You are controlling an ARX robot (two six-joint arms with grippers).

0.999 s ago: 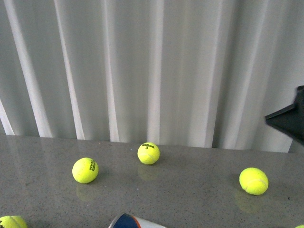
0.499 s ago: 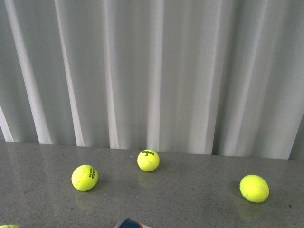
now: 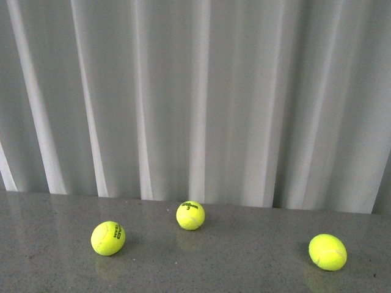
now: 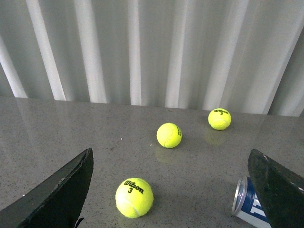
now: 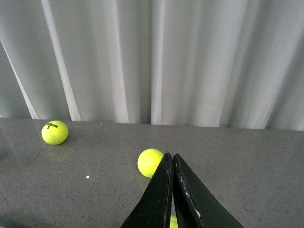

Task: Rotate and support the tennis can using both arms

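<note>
Since 1.0 s ago the scene has slid down the front view. The can's blue-and-white end, then at the bottom edge, is now out of that view. The black gripper tip at the right edge and the ball in the bottom-left corner are gone from it too. Front view now: three balls on the grey table (image 3: 244, 271) before a white curtain (image 3: 195, 91). The left ball (image 3: 108, 238) is nearer than the middle ball (image 3: 190, 215), which sits further back toward the curtain, and the right ball (image 3: 327, 251) is well apart from both. Left wrist view: the left gripper (image 4: 171, 156) has its fingers (image 4: 57, 197) spread wide, gripping nothing. The can (image 4: 244, 205) lies on its side on the table, its silver rim turned toward the space between the fingers. Its body is partly hidden behind one finger; whether they touch cannot be told. The nearest ball (image 4: 134, 197), printed "Wilson 3", lies within the fingers' spread, near the can but apart from it. A second ball (image 4: 169, 135) and a far ball (image 4: 220, 118) lie further back. Right wrist view: the right gripper (image 5: 170, 156) has its fingers pressed together, tips meeting, clamped on nothing. One ball (image 5: 151, 162) sits just past the tips, partly hidden by a finger. Another ball (image 5: 55, 132) lies well apart, near the curtain. A sliver of yellow shows through the thin slit between the fingers lower down.
</note>
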